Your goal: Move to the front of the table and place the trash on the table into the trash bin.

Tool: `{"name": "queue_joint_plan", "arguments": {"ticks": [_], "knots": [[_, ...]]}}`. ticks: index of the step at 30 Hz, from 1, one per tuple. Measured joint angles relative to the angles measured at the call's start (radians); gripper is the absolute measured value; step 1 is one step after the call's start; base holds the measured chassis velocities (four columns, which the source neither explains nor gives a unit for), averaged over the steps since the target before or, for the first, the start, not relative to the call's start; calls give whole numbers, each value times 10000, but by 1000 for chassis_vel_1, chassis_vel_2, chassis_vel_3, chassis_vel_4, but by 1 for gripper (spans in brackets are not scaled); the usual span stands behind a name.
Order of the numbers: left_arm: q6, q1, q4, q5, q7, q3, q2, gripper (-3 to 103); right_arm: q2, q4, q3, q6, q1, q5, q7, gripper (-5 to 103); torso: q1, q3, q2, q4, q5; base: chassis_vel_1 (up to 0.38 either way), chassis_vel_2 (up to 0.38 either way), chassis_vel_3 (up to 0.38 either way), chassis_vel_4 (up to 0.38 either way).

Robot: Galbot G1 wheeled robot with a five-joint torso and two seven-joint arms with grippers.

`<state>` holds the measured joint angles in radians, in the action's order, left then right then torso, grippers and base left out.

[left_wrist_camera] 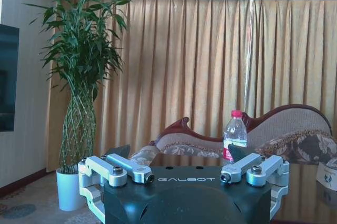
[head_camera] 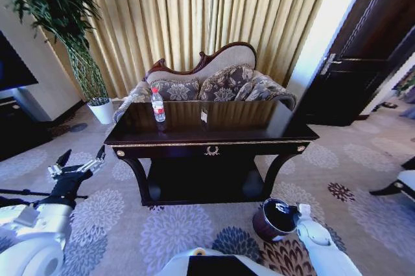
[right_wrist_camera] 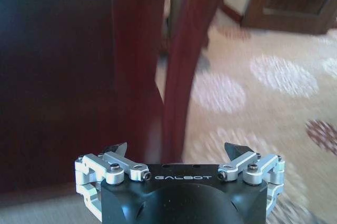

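Observation:
The dark glossy table (head_camera: 259, 124) with gold trim stands straight ahead. On its left part a clear bottle (head_camera: 157, 105) with a red label stands upright, and a small white scrap (head_camera: 203, 115) lies near the middle. The brown trash bin (head_camera: 264, 225) sits on the carpet by the table's front right leg. My left gripper (head_camera: 82, 155) hovers open and empty off the table's left front corner. In its wrist view, the left gripper (left_wrist_camera: 180, 153) faces the bottle (left_wrist_camera: 235, 134) and a scrap (left_wrist_camera: 326, 174). My right gripper (right_wrist_camera: 177, 148) is open, low beside a curved table leg (right_wrist_camera: 176, 77), close to the bin.
A patterned sofa (head_camera: 214, 81) stands behind the table against gold curtains. A tall plant in a white pot (head_camera: 100, 111) is at the back left, a dark cabinet (head_camera: 16, 127) on the left and a dark door (head_camera: 369, 62) on the right. Patterned carpet lies in front of the table.

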<state>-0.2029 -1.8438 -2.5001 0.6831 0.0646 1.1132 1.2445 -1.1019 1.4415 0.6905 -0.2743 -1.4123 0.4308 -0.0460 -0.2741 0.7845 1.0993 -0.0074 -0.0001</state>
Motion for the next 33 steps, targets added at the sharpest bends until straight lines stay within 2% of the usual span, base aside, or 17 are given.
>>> {"name": "queue_joint_plan", "arguments": {"ticks": [4,7,13,17,21,33], "knots": [[7,-21,1,-6,-76,19,42,100,85,1155,255,506,-237,282,35,100,0,0,0,2,-1,0,0,0,0],[24,-51,1,-23,-104,8,98,100,254,3047,702,743,-652,599,176,100,0,0,1,-1,-2,0,0,0,0],[46,-91,1,-37,-110,38,202,100,524,6380,1251,496,-918,1350,-120,100,0,-1,1,1,-6,0,0,0,0],[48,-96,1,-86,-110,8,287,100,654,7392,1192,247,-952,1431,-312,100,0,-1,0,0,-3,0,0,0,0],[84,-113,1,-243,-131,-72,363,100,790,8196,877,-53,-862,1534,-603,100,1,-1,1,0,-2,0,0,0,0],[110,-114,1,-275,-139,-102,390,100,961,8194,576,-108,-684,1516,-681,100,1,-1,0,0,0,0,0,0,0]]}}
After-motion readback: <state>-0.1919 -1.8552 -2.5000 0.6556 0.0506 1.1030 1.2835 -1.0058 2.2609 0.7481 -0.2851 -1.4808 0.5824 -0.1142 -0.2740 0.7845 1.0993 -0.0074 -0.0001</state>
